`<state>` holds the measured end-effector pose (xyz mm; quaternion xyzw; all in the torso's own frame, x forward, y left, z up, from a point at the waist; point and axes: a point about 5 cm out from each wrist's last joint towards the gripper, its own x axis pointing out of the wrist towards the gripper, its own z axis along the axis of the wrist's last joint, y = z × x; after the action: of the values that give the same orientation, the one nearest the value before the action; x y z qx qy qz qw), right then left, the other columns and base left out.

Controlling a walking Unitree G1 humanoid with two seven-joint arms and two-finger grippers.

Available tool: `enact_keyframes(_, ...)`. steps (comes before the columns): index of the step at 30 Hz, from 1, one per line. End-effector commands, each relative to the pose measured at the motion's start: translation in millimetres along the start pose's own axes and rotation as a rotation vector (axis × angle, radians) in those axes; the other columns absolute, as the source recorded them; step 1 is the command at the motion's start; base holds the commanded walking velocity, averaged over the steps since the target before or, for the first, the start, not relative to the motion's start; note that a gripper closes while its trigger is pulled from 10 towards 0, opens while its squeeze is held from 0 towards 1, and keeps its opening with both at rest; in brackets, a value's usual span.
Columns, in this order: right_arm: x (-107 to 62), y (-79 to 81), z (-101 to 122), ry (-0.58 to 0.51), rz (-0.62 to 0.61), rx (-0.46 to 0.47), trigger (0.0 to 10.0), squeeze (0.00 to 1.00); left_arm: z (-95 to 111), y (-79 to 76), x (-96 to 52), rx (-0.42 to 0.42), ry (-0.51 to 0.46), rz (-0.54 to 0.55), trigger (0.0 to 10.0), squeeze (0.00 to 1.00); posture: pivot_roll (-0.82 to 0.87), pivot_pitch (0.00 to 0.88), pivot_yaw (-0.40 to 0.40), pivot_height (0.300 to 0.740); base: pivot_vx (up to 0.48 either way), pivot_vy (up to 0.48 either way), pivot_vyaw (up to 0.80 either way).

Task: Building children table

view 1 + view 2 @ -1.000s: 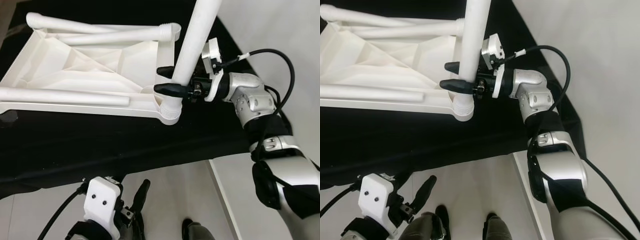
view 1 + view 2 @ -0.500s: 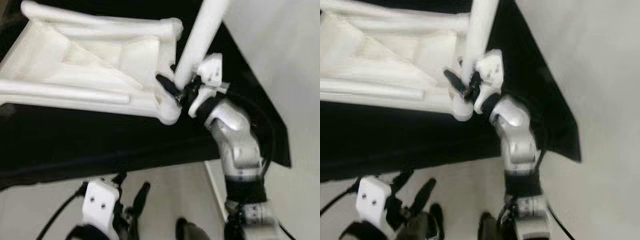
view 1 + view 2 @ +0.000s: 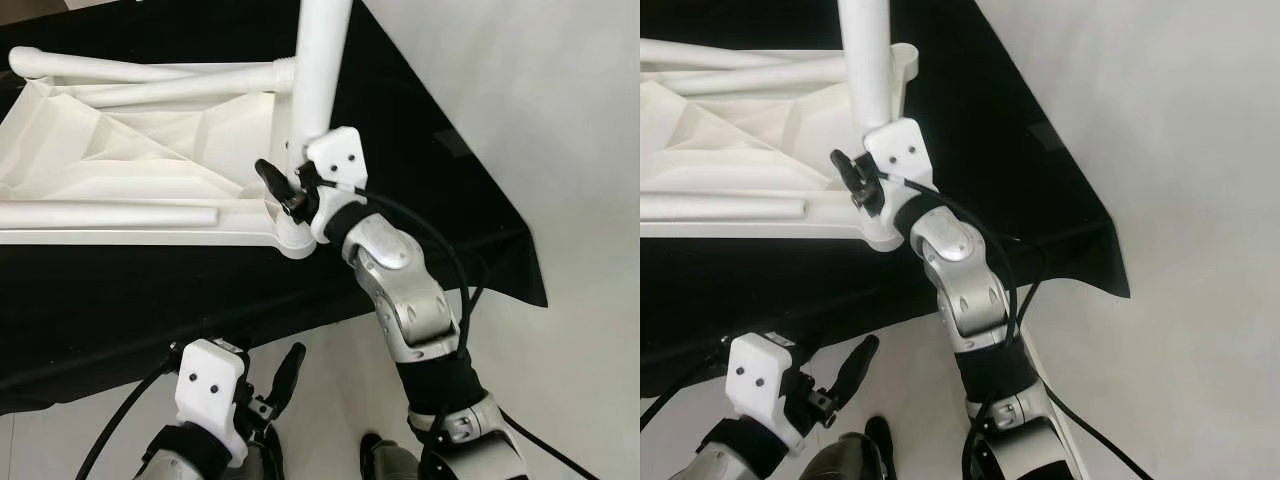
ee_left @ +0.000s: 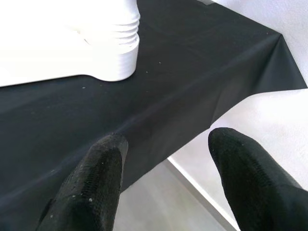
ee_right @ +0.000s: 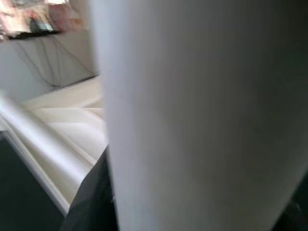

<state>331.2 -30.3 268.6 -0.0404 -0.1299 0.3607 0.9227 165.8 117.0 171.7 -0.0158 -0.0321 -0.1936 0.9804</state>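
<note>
A white plastic table top [image 3: 120, 170] lies upside down on a black cloth. One white leg [image 3: 320, 60] stands upright in the ribbed corner socket [image 3: 295, 240] at its near right. My right gripper [image 3: 284, 186] is shut on this leg just above the socket; the leg [image 5: 192, 115] is blurred and very close in the right wrist view, with a black finger [image 5: 89, 197] beside it. My left gripper [image 4: 166, 144] hangs open and holds nothing, below the cloth's near edge, facing the same socket [image 4: 113, 53].
Three loose white legs lie on the upturned top: two along the far side [image 3: 150, 70] and one along the near side [image 3: 110, 213]. The black cloth [image 3: 440, 190] drapes over the near and right edges. Pale floor [image 3: 590, 380] lies to the right.
My right arm has swung from the right side round to the near side, its gripper still shut on the leg. The leg now stands straighter. The camera has shifted too.
</note>
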Motion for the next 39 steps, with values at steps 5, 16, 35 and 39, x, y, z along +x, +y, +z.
enact_keyframes(5, -11.1, -15.3, 2.3, -0.013, 0.341, 0.115, 10.0, 1.0, -6.0, 1.9, 0.9, -0.003, 0.026, 0.004, 10.0, 0.0, -0.02, 0.329, -0.031, 0.74, 0.0, 0.0, 0.0)
enact_keyframes(16, -9.3, -50.2, 22.8, -0.03, 0.631, -0.04, 10.0, 0.0, -3.7, 0.5, 1.0, 0.005, 0.02, -0.005, 10.0, 0.0, 0.01, 0.361, -0.025, 0.74, 0.0, 0.0, 0.0)
enact_keyframes(35, -7.5, -72.2, 31.3, -0.022, 0.628, -0.104, 0.0, 0.0, -0.3, -9.6, -13.3, -0.019, 0.046, -0.007, 10.0, 0.0, 0.02, 0.43, -0.024, 0.74, 0.0, 0.0, 0.0)
enact_keyframes(39, -7.2, -72.3, 18.4, 0.052, 0.487, -0.083, 0.0, 0.0, 0.3, -10.8, -14.9, -0.022, 0.048, -0.006, 10.0, 0.0, 0.01, 0.435, -0.034, 0.74, 0.0, 0.0, 0.0)
